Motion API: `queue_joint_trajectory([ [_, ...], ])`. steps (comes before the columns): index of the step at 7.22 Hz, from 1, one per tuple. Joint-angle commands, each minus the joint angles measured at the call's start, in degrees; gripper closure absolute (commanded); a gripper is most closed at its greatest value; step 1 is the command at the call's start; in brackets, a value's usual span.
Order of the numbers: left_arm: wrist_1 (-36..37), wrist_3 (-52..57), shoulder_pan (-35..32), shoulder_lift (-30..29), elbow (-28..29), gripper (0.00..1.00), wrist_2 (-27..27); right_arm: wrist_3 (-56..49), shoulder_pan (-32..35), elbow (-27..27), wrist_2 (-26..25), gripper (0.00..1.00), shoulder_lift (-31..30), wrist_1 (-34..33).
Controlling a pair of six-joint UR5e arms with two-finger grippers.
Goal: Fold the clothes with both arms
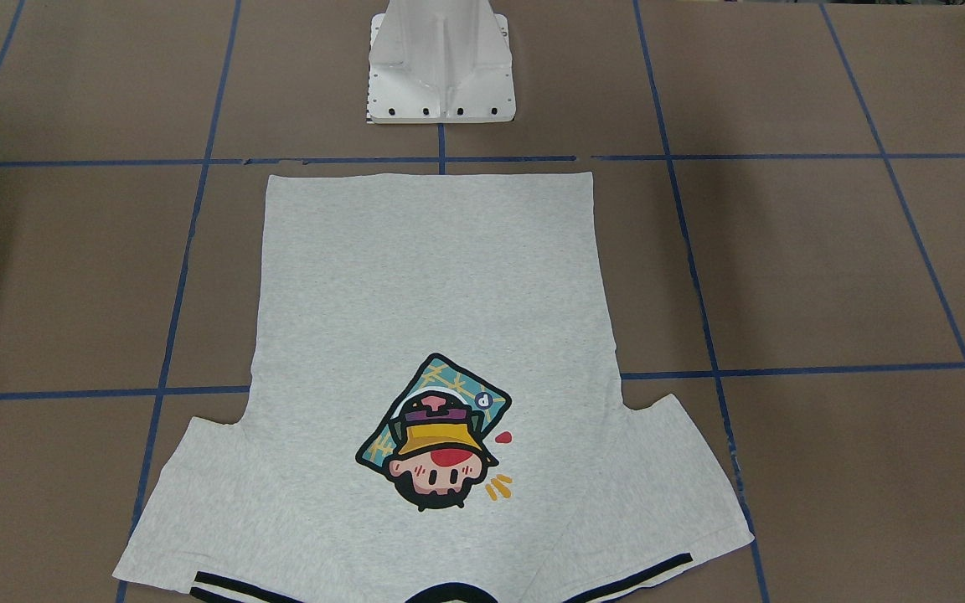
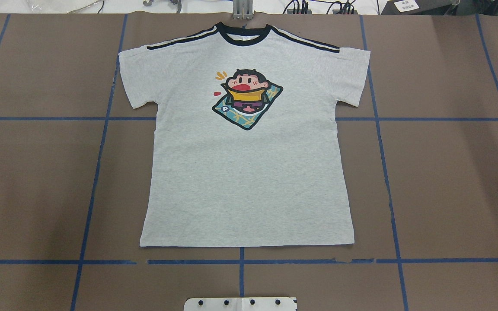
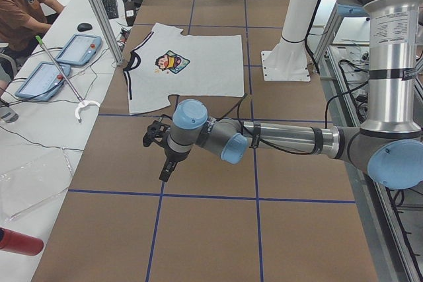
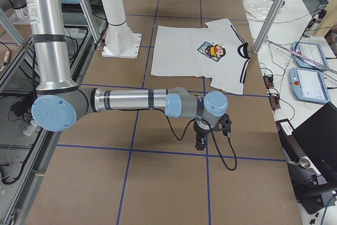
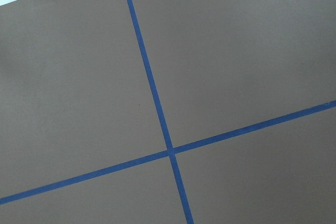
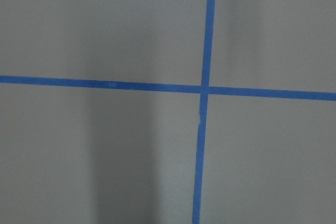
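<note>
Overhead exterior view has the T-shirt [image 2: 244,172] spread flat and face up in the middle of the tabletop [image 2: 448,172]. Its collar [image 2: 244,36] is at 12 o'clock, its hem [image 2: 244,246] at 6 o'clock near the pedestal base [image 2: 240,303], and its sleeves are out toward 10 and 2 o'clock. Laid smooth and square like this, it reads as ready for a first fold, with nothing folded yet.

Neither arm touches it. The left arm [image 3: 284,140] stretches low and level over bare tabletop off toward 9 o'clock of the shirt, wrist bent down. The right arm [image 4: 131,101] mirrors it toward 3 o'clock. Both wrist cameras see the tape lines [image 5: 157,108], the left one also something red past the table edge. Each arm's fingers [image 3: 165,171] [image 4: 199,142] point down and hold nothing that I can see, but I cannot tell whether they are spread or pressed together.
</note>
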Motion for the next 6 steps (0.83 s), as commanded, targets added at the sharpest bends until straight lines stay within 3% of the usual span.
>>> queue_joint_trajectory([
  [1, 0.00, 0.09, 0.01, 0.09, -0.11, 0.00, 0.09, 0.00, 0.02, 0.09, 0.09, 0.00, 0.03, 0.04],
  [6, -0.17, 0.00, 0.01, 1.49, -2.39, 0.00, -0.61, -0.17, -0.94, 2.63, 0.88, 0.00, 0.82, 0.21],
])
